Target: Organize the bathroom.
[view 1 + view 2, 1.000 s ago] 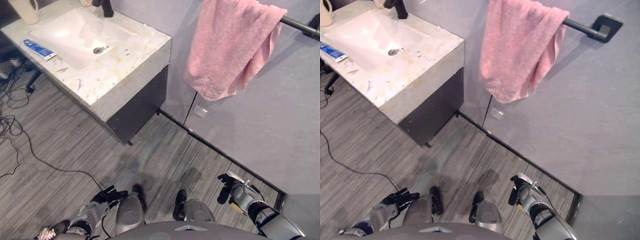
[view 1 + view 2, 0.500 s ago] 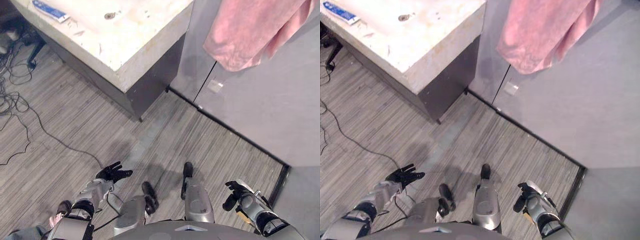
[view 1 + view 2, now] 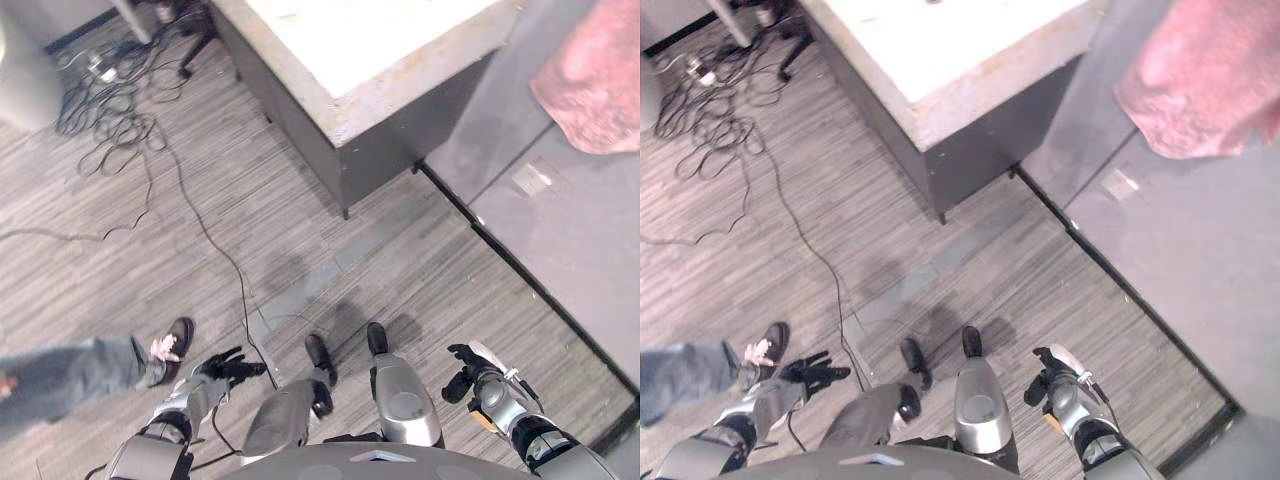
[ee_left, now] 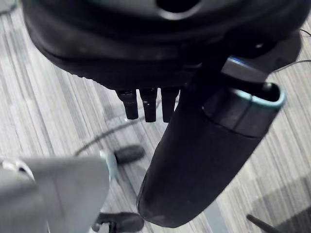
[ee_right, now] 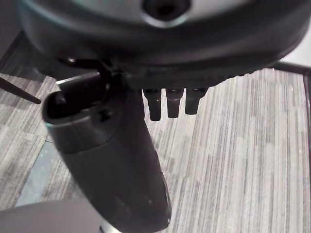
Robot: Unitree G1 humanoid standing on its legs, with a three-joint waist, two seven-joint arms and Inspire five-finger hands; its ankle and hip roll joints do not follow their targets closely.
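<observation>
Vanity (image 3: 400,70), pink towel (image 3: 595,85), person's shoe (image 3: 172,343)

The floor (image 3: 300,230) looks like grey wood-grain plank, matt and finely streaked. The counter (image 3: 380,60) has a pale, mottled stone-like top, worn along its edge, over a dark matt cabinet (image 3: 390,150). The pink towel (image 3: 1210,80) is soft, nubby terry cloth. The wall (image 3: 590,230) is smooth matt grey.
</observation>
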